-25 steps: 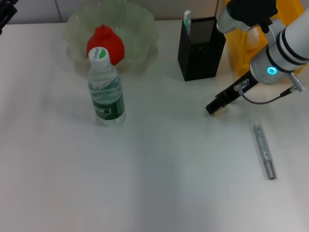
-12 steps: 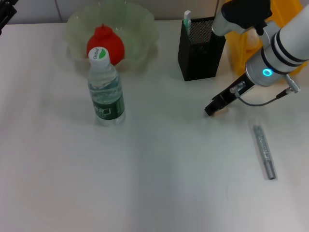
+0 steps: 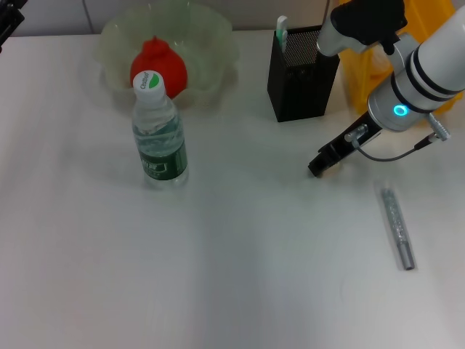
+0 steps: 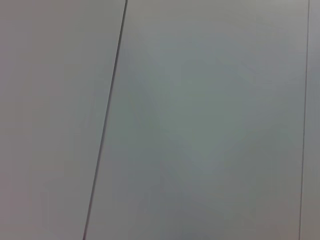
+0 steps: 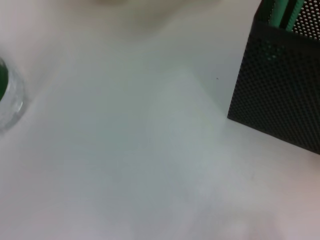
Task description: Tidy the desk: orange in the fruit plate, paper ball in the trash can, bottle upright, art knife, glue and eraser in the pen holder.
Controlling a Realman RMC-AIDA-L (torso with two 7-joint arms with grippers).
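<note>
The right hand (image 3: 317,166) is hanging low over the desk (image 3: 232,291), just in front of the holder (image 3: 301,73); its finger state cannot be told. The orange (image 3: 158,64) is sitting in the plate (image 3: 116,36). The bottle (image 3: 158,131) is standing upright. The left hand is showing at the far-left corner.

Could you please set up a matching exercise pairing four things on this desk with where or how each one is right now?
Things:
1. orange
2. bottle
3. pen holder
4. silver stick

States:
A. lying flat on the desk, nearest the robot
B. inside the fruit plate
C. standing upright in front of the fruit plate
D. beside the trash can, a green-and-white item sticking out

Pairs: 1-B, 2-C, 3-D, 4-A
</note>
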